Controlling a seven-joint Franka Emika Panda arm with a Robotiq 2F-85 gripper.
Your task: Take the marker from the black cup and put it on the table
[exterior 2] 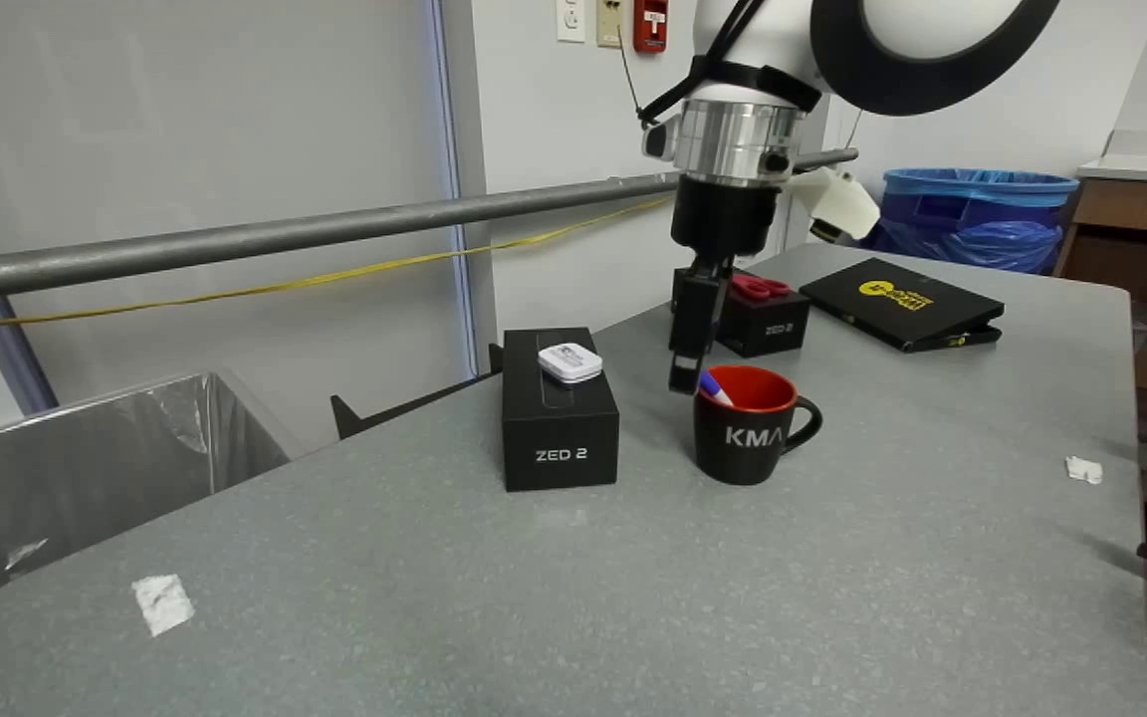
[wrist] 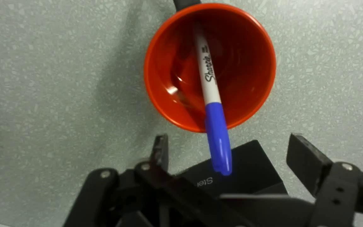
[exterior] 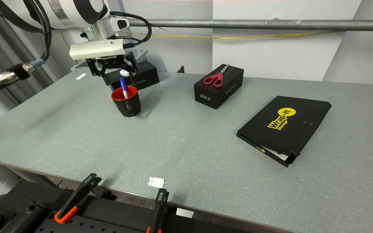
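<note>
Spread wide and holding nothing, my pincer (wrist: 228,149) points down near the rim of the black cup (exterior: 129,107), on the side away from its handle (exterior 2: 814,421). Between my two fingers (wrist: 304,160), seen from the wrist, sits the blue cap (wrist: 218,138) of the marker (wrist: 213,104), touching neither. The marker leans inside the cup, cap jutting out over the rim toward me, white barrel (wrist: 209,72) slanting down to the handle side. My grasp turns on that long axis, which I judge runs roughly square to the line my fingers would squeeze along. Whether they reach low enough around the cap is hard to judge; I may need to come a little lower. Just beside the cup, opposite the handle, a black box (exterior 2: 562,435) bears a white tin (exterior 2: 571,362); well apart from the cup, on the bench (exterior: 180,145), are a second box (exterior: 209,92) carrying red scissors (exterior: 219,77) and a flat black case (exterior: 290,137).
</note>
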